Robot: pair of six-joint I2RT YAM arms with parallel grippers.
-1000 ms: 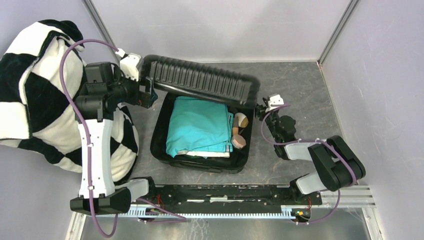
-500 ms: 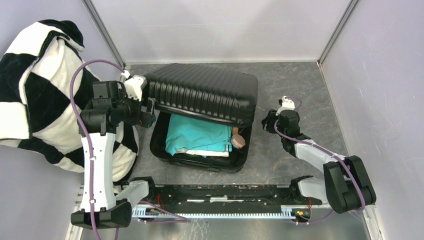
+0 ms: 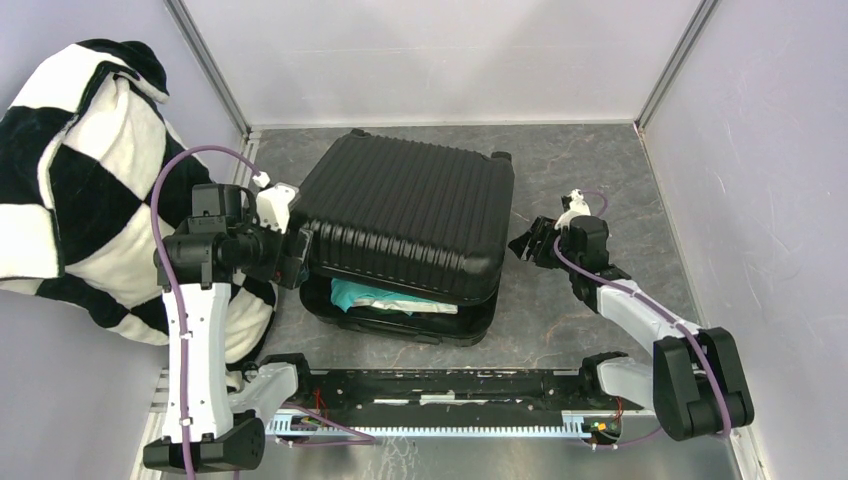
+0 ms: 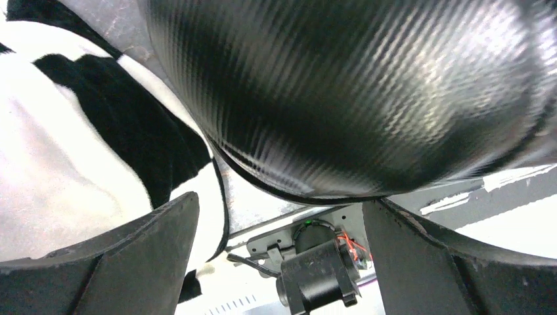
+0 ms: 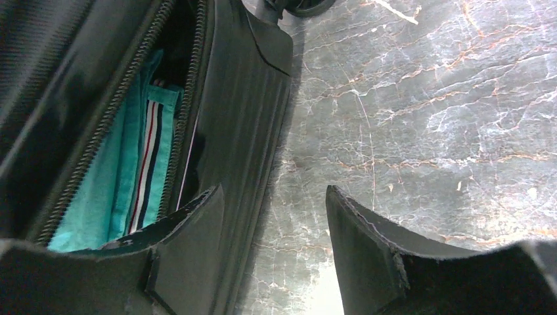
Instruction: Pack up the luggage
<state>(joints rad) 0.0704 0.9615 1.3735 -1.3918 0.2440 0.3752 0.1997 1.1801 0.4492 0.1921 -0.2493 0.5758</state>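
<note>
Luggage [image 3: 405, 225] in middle of table [image 3: 600, 165], lid tilted low over base, gap along near edge showing teal clothes [image 3: 372, 297]. Left gripper [image 3: 297, 255] at lid's left corner, jaws apart, corner between them. Right gripper [image 3: 527, 245] just beside luggage's right side, jaws apart, empty. Blanket [image 3: 70, 180] heaped far left.

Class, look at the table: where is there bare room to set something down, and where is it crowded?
Free: far right corner of the table, between suitcase, back wall and right wall. Crowded: the left side, where checkered blanket and left claw hem in the suitcase.
</note>
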